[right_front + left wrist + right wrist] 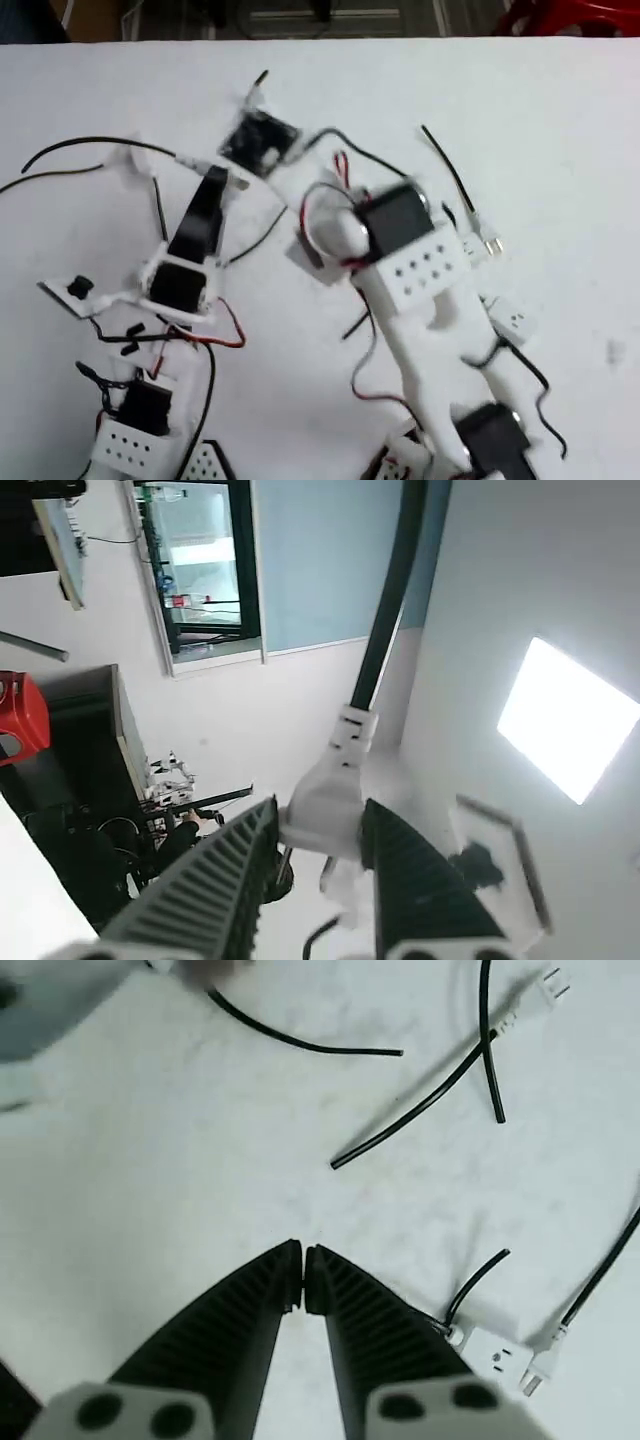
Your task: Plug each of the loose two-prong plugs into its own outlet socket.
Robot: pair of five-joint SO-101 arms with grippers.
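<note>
Clamping plug (338,780), seemingly: left gripper (320,818)

The left pincer (320,810) has black fingers (220,880) ridged with crosswise ribs, and the white plastic two-prong plug (340,780) between them trails a black round cord (390,600). The right pincer (303,1260) is the same ribbed black, on pale grey mounts dotted with dark screw holes. Under it the flat desk (150,1180) is plain white, without pattern. Just beside this pincer lies a white rectangular outlet socket (495,1353) with dark slots, and a second white plug (543,1365) on a black lead. Well beyond its tips, a third white plug (530,1000) carries pale prongs. The right arm's white link (425,270) bears rows of dark dots beside a black motor (395,220) and red wires (341,165).
</note>
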